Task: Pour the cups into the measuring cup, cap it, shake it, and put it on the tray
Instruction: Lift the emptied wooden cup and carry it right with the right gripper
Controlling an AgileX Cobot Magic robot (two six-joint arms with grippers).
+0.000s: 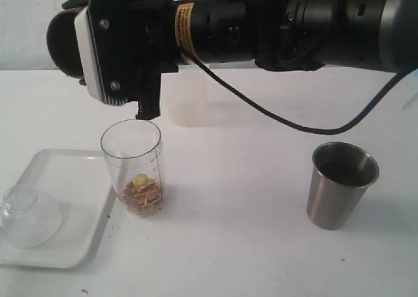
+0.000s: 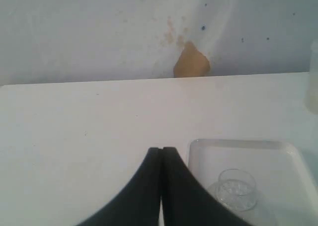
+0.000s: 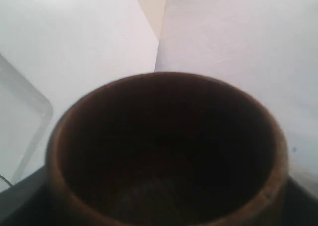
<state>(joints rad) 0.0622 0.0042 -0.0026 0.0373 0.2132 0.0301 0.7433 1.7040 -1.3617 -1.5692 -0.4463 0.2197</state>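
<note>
My right gripper (image 1: 147,106) reaches across from the right and hangs just above the measuring cup (image 1: 132,170). It is shut on the brown wooden cup (image 3: 164,79), whose dark mouth fills the right wrist view; the exterior view shows this cup partly behind the gripper. The clear measuring cup stands upright with brown and yellow pieces at its bottom. Behind it stands the frosted tumbler (image 1: 186,101), and the steel cup (image 1: 341,183) is at the right. The white tray (image 1: 72,179) lies left of the measuring cup. My left gripper (image 2: 161,151) is shut on nothing, beside the tray (image 2: 278,156).
A clear domed lid (image 1: 27,215) rests on the tray's near left part, also seen as the lid (image 2: 237,188) in the left wrist view. The right arm's black body and its cable (image 1: 294,124) span the upper scene. A pale wall stands behind the white table.
</note>
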